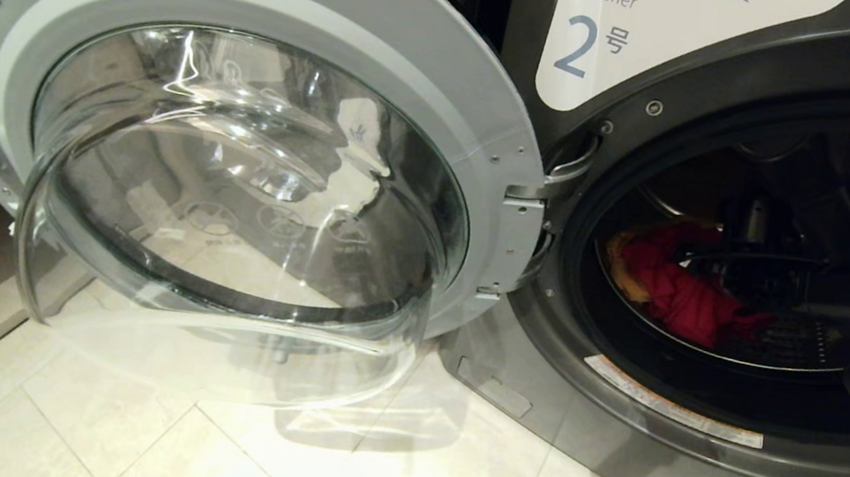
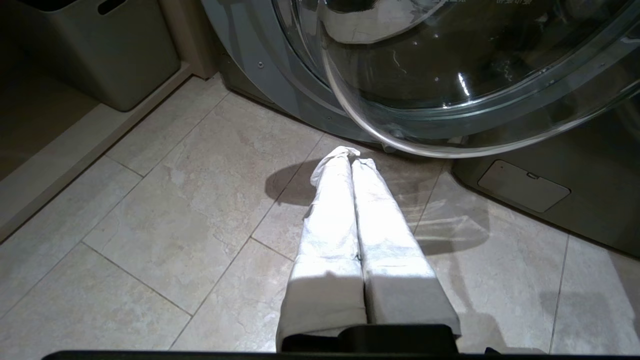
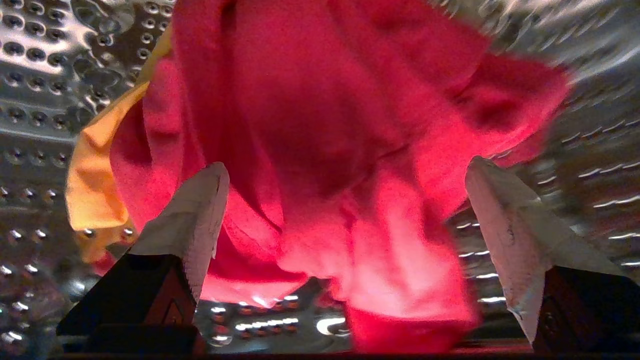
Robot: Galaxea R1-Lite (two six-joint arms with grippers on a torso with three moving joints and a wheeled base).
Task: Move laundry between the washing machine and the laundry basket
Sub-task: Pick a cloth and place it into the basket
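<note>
Right end effector: spread wide inside the washer drum, red cloth between its fingers. Risk we see: closing perhaps snags the yellow cloth too. Left end effector: closed, idle.

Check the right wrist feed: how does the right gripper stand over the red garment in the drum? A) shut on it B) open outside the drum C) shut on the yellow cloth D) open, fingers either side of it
D: the right gripper is open inside the drum, its fingers set wide apart with the red garment between them, not yet pinched.
</note>
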